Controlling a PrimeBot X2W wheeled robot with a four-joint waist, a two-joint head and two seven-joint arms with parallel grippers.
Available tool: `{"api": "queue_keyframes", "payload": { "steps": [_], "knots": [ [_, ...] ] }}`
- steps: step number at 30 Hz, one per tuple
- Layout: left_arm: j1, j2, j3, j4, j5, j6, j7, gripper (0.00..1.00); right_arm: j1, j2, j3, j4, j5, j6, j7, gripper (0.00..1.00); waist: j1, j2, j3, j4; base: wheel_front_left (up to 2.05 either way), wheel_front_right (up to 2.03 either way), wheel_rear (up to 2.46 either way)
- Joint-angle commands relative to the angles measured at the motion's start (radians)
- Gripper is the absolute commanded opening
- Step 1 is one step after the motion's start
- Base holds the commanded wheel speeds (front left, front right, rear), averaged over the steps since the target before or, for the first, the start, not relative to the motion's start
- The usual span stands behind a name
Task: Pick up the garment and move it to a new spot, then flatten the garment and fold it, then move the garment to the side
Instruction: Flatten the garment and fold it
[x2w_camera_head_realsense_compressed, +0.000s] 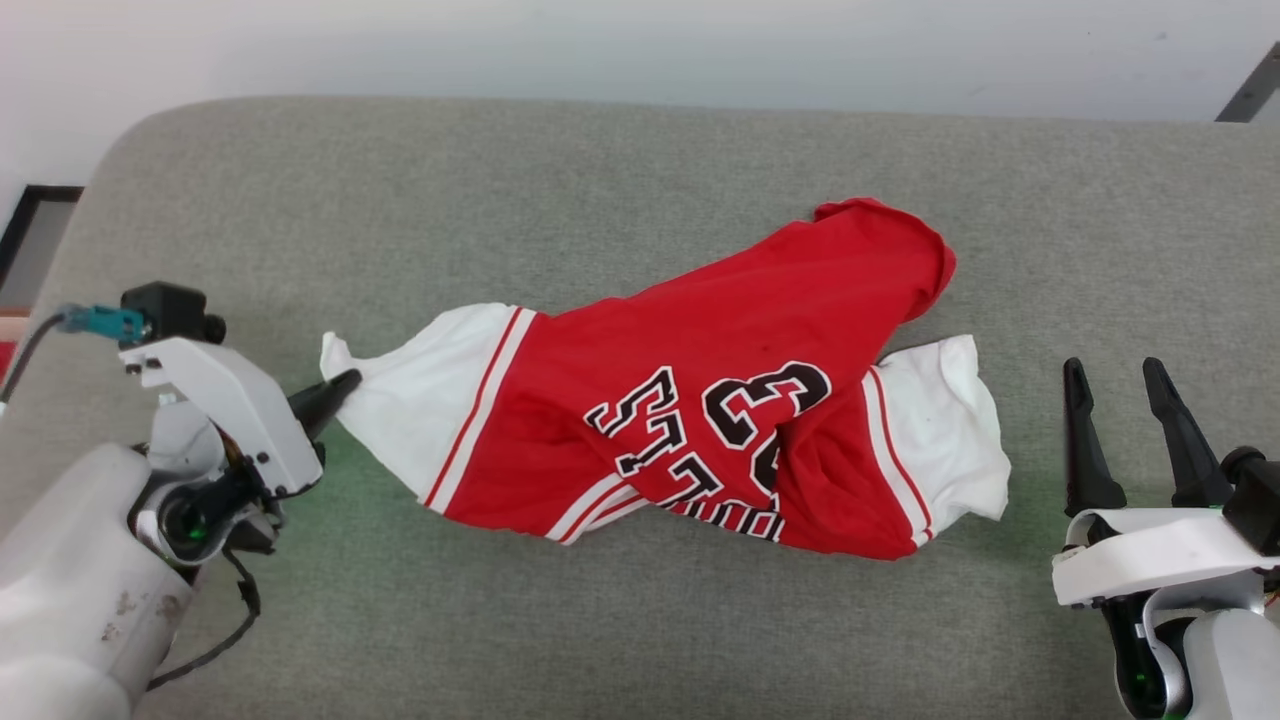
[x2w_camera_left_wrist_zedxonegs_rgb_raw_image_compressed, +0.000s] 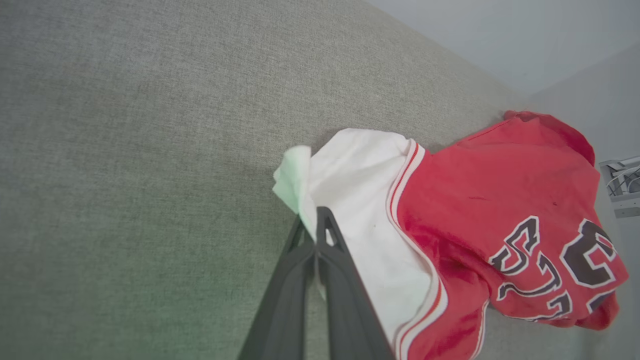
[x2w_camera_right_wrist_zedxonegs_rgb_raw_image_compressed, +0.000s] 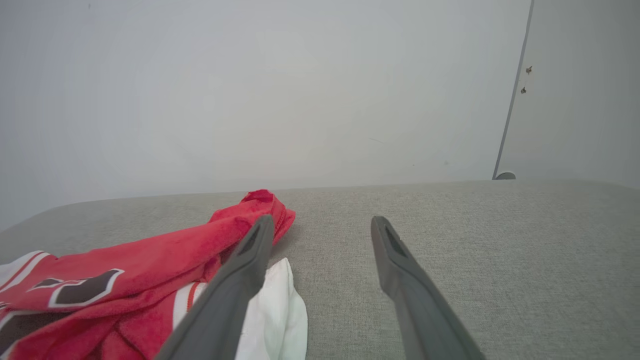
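Note:
The garment (x2w_camera_head_realsense_compressed: 690, 400), a red jersey with white panels and black numerals "23", lies crumpled across the middle of the grey cushion (x2w_camera_head_realsense_compressed: 600, 200). My left gripper (x2w_camera_head_realsense_compressed: 345, 383) is shut on the white corner at the garment's left end; the left wrist view shows the fingers pinching that white edge (x2w_camera_left_wrist_zedxonegs_rgb_raw_image_compressed: 320, 220) of the garment (x2w_camera_left_wrist_zedxonegs_rgb_raw_image_compressed: 500, 200). My right gripper (x2w_camera_head_realsense_compressed: 1110, 370) stands open to the right of the garment, clear of the white sleeve. In the right wrist view its fingers (x2w_camera_right_wrist_zedxonegs_rgb_raw_image_compressed: 322, 225) frame bare cushion, with the garment (x2w_camera_right_wrist_zedxonegs_rgb_raw_image_compressed: 150, 265) at the left.
The grey cushion's rounded back edge meets a pale wall (x2w_camera_head_realsense_compressed: 640, 50). Bare cushion lies in front of the garment and behind it. A dark frame (x2w_camera_head_realsense_compressed: 30, 230) shows at the far left, beyond the cushion's corner.

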Motion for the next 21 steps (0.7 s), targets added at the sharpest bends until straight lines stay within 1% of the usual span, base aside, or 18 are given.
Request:
{"api": "queue_keyframes", "payload": {
  "steps": [1, 2, 3, 4, 8, 9, 13, 15, 17, 19, 21],
  "knots": [
    [0.005, -0.006, -0.007, 0.005, -0.002, 0.001, -0.013, 0.11, 0.006, -0.008, 0.003, 0.002, 0.007, 0.0, 0.004, 1.0, 0.0, 0.0, -0.001, -0.007, 0.0, 0.0, 0.0],
    [0.002, -0.004, -0.015, 0.007, 0.009, 0.001, -0.019, 0.39, 0.005, -0.013, 0.006, 0.003, 0.006, 0.0, 0.007, 1.0, 0.0, 0.0, -0.003, -0.009, 0.0, 0.0, 0.0],
    [-0.001, 0.0, -0.023, 0.01, 0.019, 0.001, -0.029, 0.79, 0.005, -0.016, 0.01, 0.003, 0.006, 0.0, 0.011, 1.0, 0.0, 0.0, -0.004, -0.01, 0.0, 0.0, 0.0],
    [-0.001, 0.004, -0.031, 0.014, 0.029, 0.001, -0.039, 1.0, 0.005, -0.021, 0.017, 0.003, 0.007, 0.0, 0.017, 1.0, 0.0, 0.0, -0.007, -0.011, 0.0, 0.0, 0.0],
    [0.014, 0.019, -0.05, 0.013, 0.061, 0.001, -0.111, 1.0, 0.01, -0.054, 0.06, 0.002, 0.008, 0.0, 0.047, 1.0, 0.0, 0.0, -0.02, -0.012, 0.0, 0.0, 0.0],
    [0.014, 0.019, -0.05, 0.013, 0.061, 0.001, -0.111, 1.0, 0.01, -0.054, 0.06, 0.002, 0.008, 0.0, 0.047, 1.0, 0.0, 0.0, -0.02, -0.012, 0.0, 0.0, 0.0],
    [0.052, 0.036, -0.071, -0.009, 0.113, 0.001, -0.236, 1.0, 0.021, -0.113, 0.124, -0.01, 0.007, 0.0, 0.095, 1.0, 0.0, 0.0, -0.032, -0.005, 0.0, 0.0, 0.0],
    [0.078, 0.036, -0.073, -0.028, 0.136, 0.001, -0.315, 1.0, 0.027, -0.157, 0.165, -0.021, 0.01, 0.0, 0.131, 1.0, 0.0, 0.0, -0.035, 0.004, 0.0, 0.0, 0.0],
    [0.109, 0.038, -0.079, -0.041, 0.179, 0.007, -0.403, 1.0, 0.036, -0.207, 0.234, -0.047, 0.027, 0.0, 0.173, 1.0, 0.0, 0.0, -0.038, 0.013, 0.0, 0.0, 0.0],
    [0.146, 0.025, -0.085, -0.061, 0.216, 0.034, -0.481, 1.0, 0.041, -0.268, 0.294, -0.077, 0.039, 0.0, 0.226, 1.0, 0.0, 0.0, -0.04, 0.022, 0.0, 0.0, 0.0],
    [0.187, 0.007, -0.074, -0.093, 0.243, 0.06, -0.521, 1.0, 0.039, -0.331, 0.359, -0.116, 0.068, 0.0, 0.287, 1.0, 0.0, 0.0, -0.041, 0.033, 0.0, 0.0, 0.0]
  ]
}}
